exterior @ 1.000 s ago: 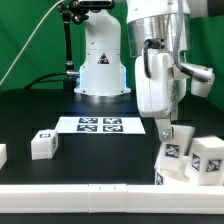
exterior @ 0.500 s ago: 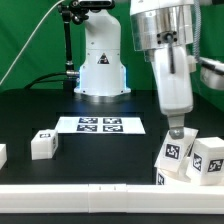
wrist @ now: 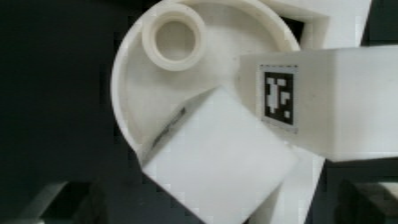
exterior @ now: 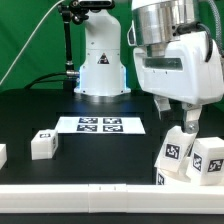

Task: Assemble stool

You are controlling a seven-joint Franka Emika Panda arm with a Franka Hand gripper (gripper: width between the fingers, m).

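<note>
Two white stool legs with black-and-white tags [exterior: 175,153] [exterior: 207,158] stand close together at the exterior view's right. My gripper [exterior: 179,119] hangs just above them, open, with nothing between its fingers. In the wrist view the round white seat [wrist: 175,90] with its hole lies below the hand. A tagged leg [wrist: 299,92] and a plain white block face [wrist: 222,150] rest against it. The dark fingertips [wrist: 32,205] show only at the frame's corners, wide apart. Another tagged leg [exterior: 42,143] stands alone at the exterior view's left.
The marker board [exterior: 100,125] lies flat in the middle of the black table, in front of the arm's white base [exterior: 103,70]. A long white rail [exterior: 90,190] runs along the near edge. A further white piece [exterior: 2,155] sits at the far left edge.
The gripper, only partly open a second ago just above the right-hand legs, has opened wide. The hand has turned about its wrist and now shows its broad side, staying above the same legs.
</note>
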